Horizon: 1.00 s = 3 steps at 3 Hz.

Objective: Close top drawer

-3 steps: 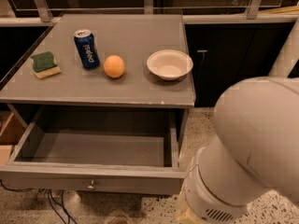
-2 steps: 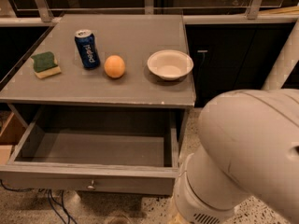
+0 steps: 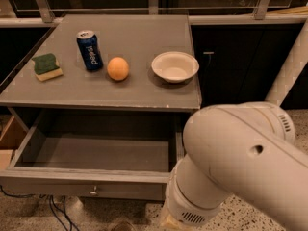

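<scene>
The top drawer (image 3: 96, 150) is pulled wide open below the grey cabinet top (image 3: 144, 88). It is wide, shallow, grey and empty inside. Its flat front panel (image 3: 57, 187) faces me at the bottom left, with a small round metal knob (image 3: 94, 191). A large white arm segment (image 3: 240, 162) fills the lower right and covers the drawer's right front corner. My gripper is partly in view at the bottom edge, just below the arm.
On the cabinet top stand a blue can (image 3: 89, 50), an orange (image 3: 118, 68), a white bowl (image 3: 175, 66) and a green-and-yellow sponge (image 3: 46, 66). Dark cabinets stand behind and to the right. Cables (image 3: 55, 213) lie on the speckled floor below the drawer.
The white arm segment has swung left and further into the picture, now covering the drawer's right front corner. The drawer has not moved.
</scene>
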Available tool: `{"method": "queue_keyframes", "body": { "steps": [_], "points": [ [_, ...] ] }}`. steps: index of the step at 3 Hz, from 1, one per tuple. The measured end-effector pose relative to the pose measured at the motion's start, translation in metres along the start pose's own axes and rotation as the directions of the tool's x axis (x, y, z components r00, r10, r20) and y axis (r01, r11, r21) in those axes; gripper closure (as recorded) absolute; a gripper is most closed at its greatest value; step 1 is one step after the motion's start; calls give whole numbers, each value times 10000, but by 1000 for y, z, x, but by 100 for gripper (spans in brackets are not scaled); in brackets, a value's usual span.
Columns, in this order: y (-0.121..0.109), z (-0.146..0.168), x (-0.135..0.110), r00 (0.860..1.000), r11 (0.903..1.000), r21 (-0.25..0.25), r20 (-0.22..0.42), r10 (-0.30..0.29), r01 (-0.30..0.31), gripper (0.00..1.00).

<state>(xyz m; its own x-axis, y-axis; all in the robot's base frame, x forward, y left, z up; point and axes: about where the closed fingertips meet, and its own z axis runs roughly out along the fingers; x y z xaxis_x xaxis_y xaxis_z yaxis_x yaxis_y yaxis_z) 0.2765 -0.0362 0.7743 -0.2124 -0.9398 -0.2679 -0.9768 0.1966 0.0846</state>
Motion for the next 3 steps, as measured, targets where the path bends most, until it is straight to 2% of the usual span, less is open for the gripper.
{"method": "queue_keyframes", "body": {
  "steps": [1, 2, 3],
  "points": [
    [7, 23, 6, 9997, 9997, -190, -147, 169, -172, 100],
    [-9, 70, -1, 9984, 9983, -429, -420, 365, -383, 100],
    [-6, 70, 0, 9982, 9983, -414, -469, 386, -405, 100]
  ]
}}
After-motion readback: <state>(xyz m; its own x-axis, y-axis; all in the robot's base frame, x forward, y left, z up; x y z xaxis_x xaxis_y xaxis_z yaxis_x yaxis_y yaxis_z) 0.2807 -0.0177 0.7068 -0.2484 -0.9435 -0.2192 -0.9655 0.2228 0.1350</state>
